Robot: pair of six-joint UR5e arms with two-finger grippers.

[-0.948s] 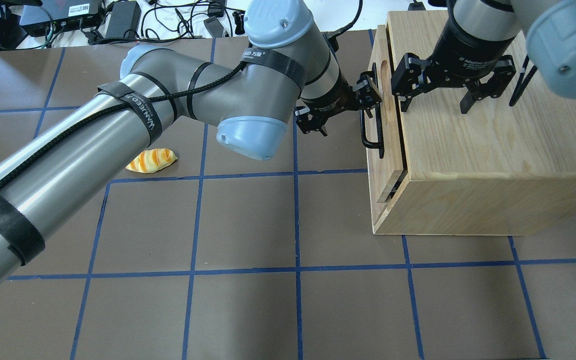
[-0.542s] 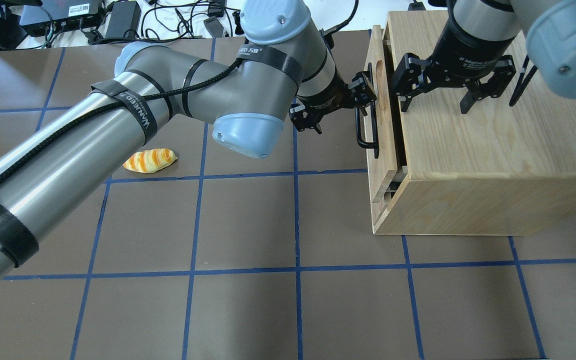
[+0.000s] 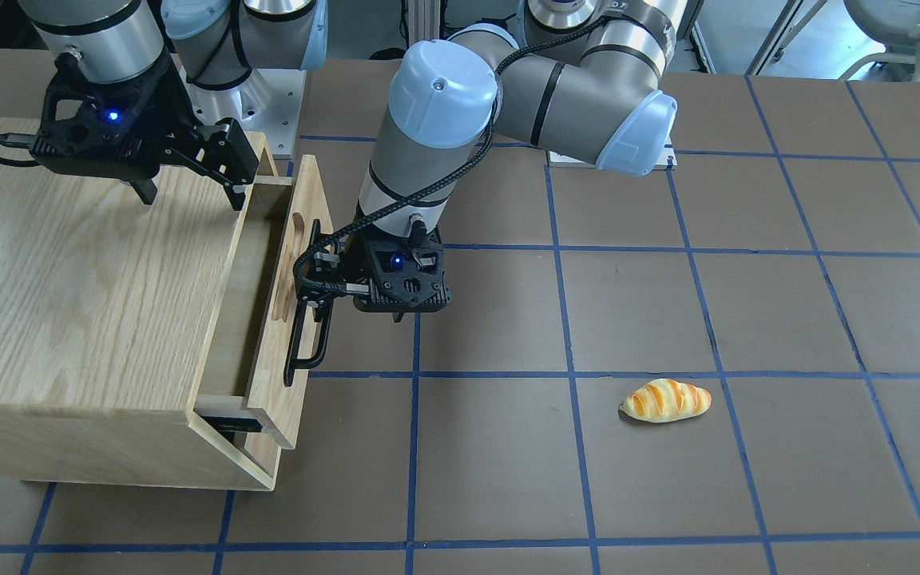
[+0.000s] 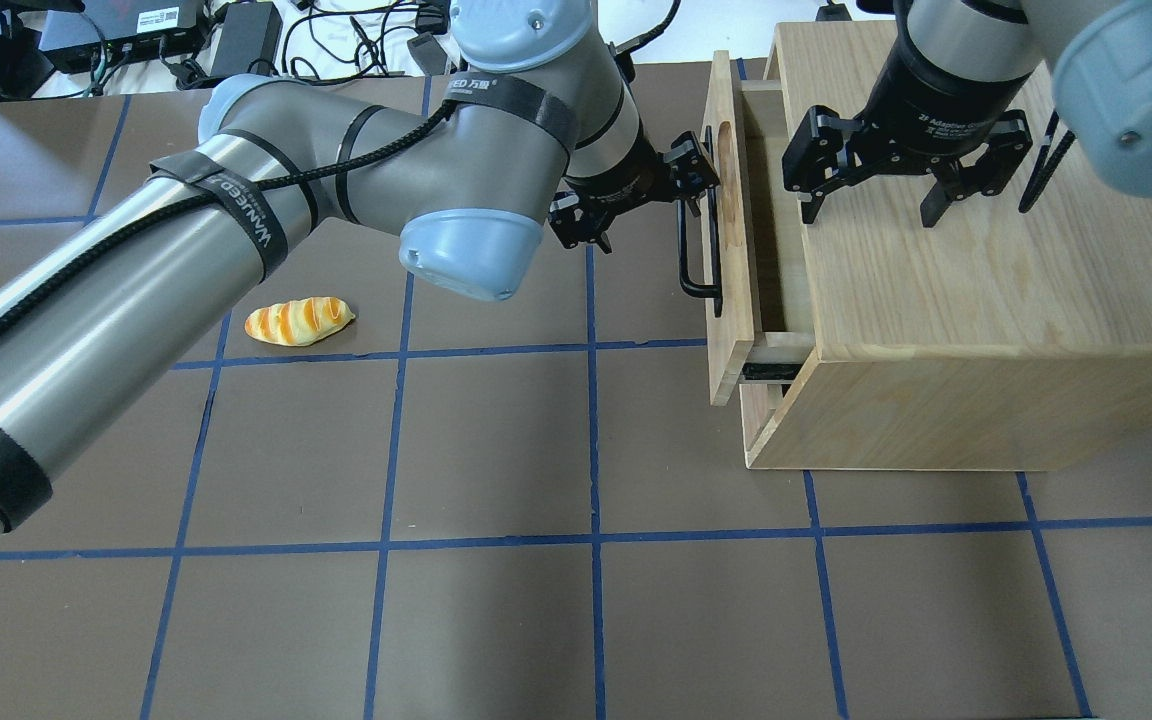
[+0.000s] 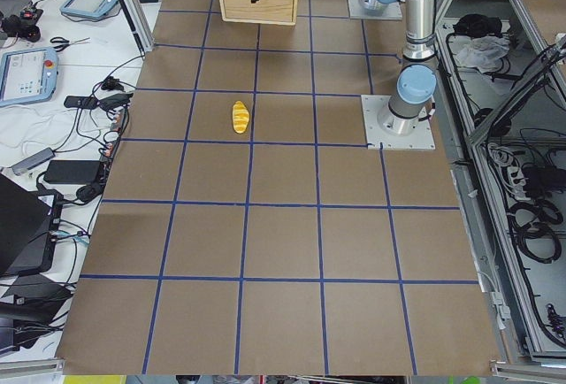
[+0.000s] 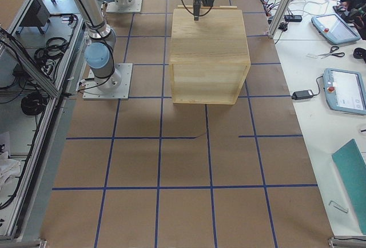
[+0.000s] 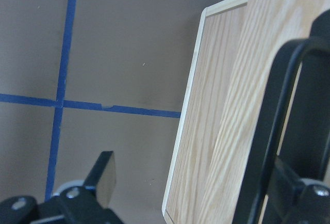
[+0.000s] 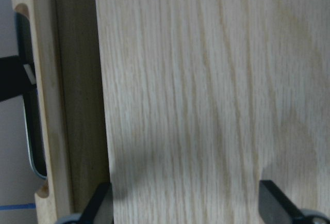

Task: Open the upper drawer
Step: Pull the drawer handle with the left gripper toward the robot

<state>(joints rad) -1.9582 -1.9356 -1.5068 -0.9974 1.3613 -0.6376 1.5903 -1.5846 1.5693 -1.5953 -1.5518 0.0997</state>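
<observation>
The upper drawer stands partly pulled out of the oak-grain cabinet; its inside shows in the front-facing view. Its front panel bears a long black bar handle and an oblong slot. My left gripper is open, with one finger hooked behind the handle and the other finger out over the table. My right gripper is open, with its fingertips at the cabinet top, just behind the drawer opening.
A toy bread roll lies on the brown table, left of the cabinet in the overhead view, and also shows in the front-facing view. Cables and power bricks lie beyond the table's far edge.
The drawer has slid out of the cabinet, leftward in the overhead view, and my left gripper has moved with its handle. The right gripper has stayed in place.
</observation>
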